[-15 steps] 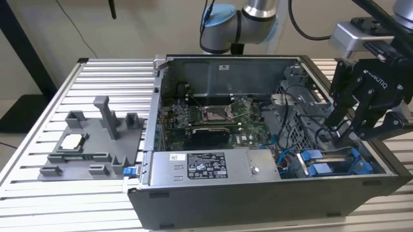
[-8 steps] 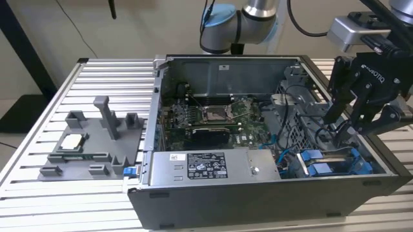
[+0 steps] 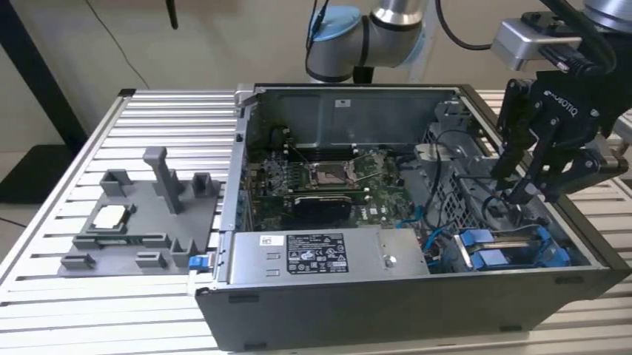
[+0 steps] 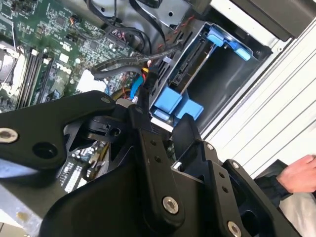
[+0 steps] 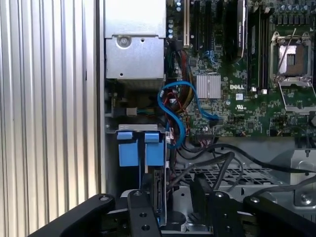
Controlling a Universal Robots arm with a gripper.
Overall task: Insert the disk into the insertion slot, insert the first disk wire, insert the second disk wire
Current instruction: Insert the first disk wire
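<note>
The disk (image 3: 496,254) stands on edge inside the insertion slot (image 3: 565,257) at the case's front corner, on the exterior view's right. Its blue carrier tabs (image 4: 174,102) face up, out of the open case, and show in both wrist views (image 5: 128,150). My gripper (image 3: 513,188) hangs just above the drive cage, a little behind the disk. In the second wrist view the gripper (image 4: 168,118) is open, and the blue tabs show through the gap. Loose black cables (image 5: 217,158) and a blue cable (image 5: 174,116) lie beside the cage. I cannot tell which one is a disk wire.
The open computer case holds a green motherboard (image 3: 336,177) and a silver labelled power-supply box (image 3: 316,255). A grey plastic fixture tray (image 3: 138,222) sits on the slatted table at the exterior view's left. A person's hand (image 4: 301,175) rests outside the case.
</note>
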